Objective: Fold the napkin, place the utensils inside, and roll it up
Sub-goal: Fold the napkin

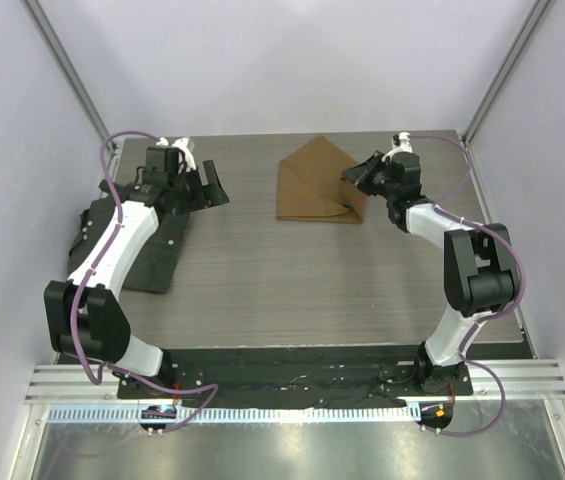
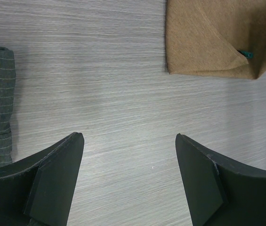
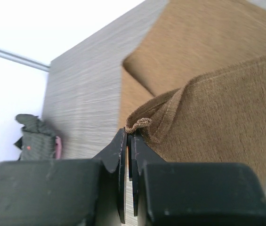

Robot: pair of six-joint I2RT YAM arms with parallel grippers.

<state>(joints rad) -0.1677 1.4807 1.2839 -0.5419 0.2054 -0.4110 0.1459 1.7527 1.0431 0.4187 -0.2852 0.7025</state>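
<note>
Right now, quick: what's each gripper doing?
The left gripper is open, holding nothing.
The right gripper is closed, pinching a corner of the napkin.

1. The napkin (image 1: 317,185) is tan-brown woven cloth, matt, with a fine even grain. Its hem is stitched and looks cord-like at one corner.
2. The table top (image 1: 292,270) has a grey wood-grain finish with fine streaks, smooth and matt.
3. The dark cloth (image 1: 157,255) at the left is a grey-black woven textile, matt, with thin pale lines.
4. The left gripper (image 2: 129,139) and right gripper (image 3: 129,134) have black, matt, plastic-looking fingers (image 2: 57,179) with smooth faces.
5. The arm shells (image 1: 112,250) are white and black, smooth, with a slight gloss.
6. The cables (image 1: 87,290) have a smooth purple sheath.
7. The rail (image 1: 292,385) at the near edge is bare ribbed metal. The sheet (image 1: 292,450) nearer still is brushed and reflective.
</note>
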